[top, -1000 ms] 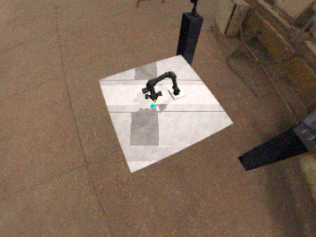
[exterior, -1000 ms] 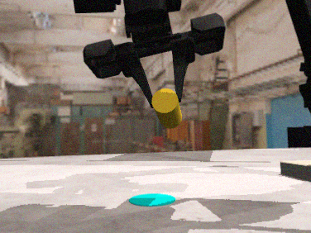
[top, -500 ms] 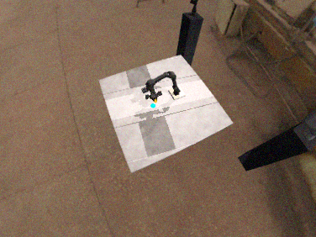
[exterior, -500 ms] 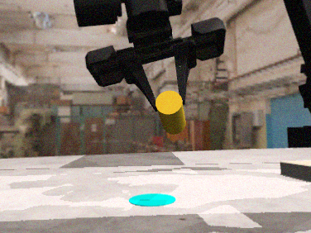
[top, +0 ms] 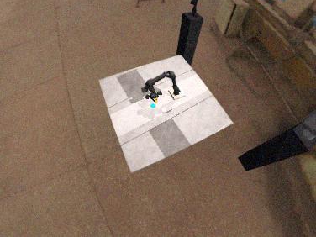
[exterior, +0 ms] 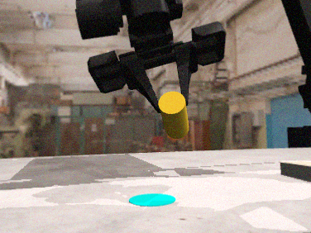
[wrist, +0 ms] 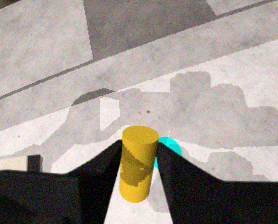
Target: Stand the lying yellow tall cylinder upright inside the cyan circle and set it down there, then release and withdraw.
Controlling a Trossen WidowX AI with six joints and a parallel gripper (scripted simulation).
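The yellow tall cylinder (top: 155,101) (exterior: 175,121) (wrist: 136,170) is held in the air, tilted, with one end face toward the exterior camera. My gripper (exterior: 174,103) (wrist: 139,145) is shut on it near that end, one finger on each side. The cyan circle (top: 153,106) (exterior: 152,200) (wrist: 171,147) lies flat on the table. In the exterior view the cylinder hangs well above the circle and a little to its right. In the wrist view the cylinder and a finger partly hide the circle.
The arm's base plate (top: 179,97) (exterior: 298,170) stands on the table (top: 139,160) behind the circle, to the right in the exterior view. Grey shadow patches cross the table top. A dark post (top: 189,35) stands beyond the table's far edge.
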